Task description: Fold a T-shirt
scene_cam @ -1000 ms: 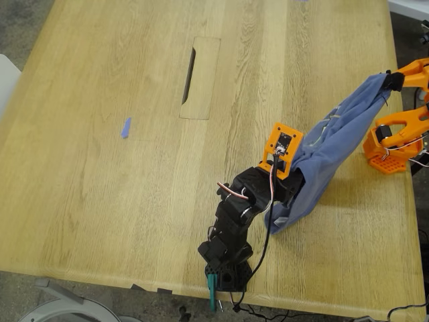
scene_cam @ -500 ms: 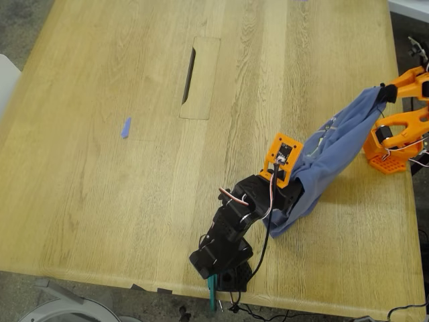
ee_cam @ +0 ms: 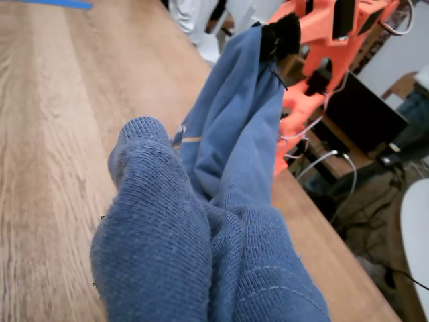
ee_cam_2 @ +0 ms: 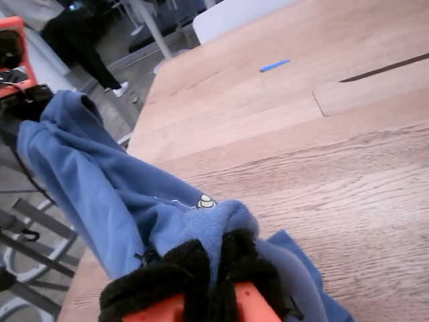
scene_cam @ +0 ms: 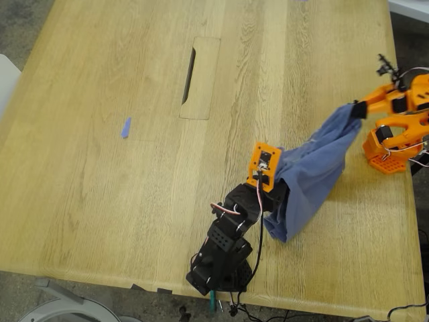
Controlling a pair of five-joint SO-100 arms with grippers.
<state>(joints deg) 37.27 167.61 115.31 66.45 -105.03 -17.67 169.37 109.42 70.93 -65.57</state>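
Two grippers, my first gripper (scene_cam: 278,176) and my second gripper (scene_cam: 353,111), pinch one T-shirt (scene_cam: 312,168).

In both the exterior view and the first wrist view, the bunched T-shirt (scene_cam: 315,168) covered the jaws of my first end effector (scene_cam: 273,191), so their position could not be told. The print (ee_cam_2: 205,200) on the cloth showed only as a small pale mark among the folds, too small to read. My second end effector (ee_cam_2: 213,258) was cut off by the picture's edge behind its black pads (ee_cam_2: 191,265). The orange arm (scene_cam: 402,111) ran out of the exterior view's right edge. The desk (scene_cam: 134,201) was cut off as well. A person (ee_cam_2: 87,40) showed only as dark legs.
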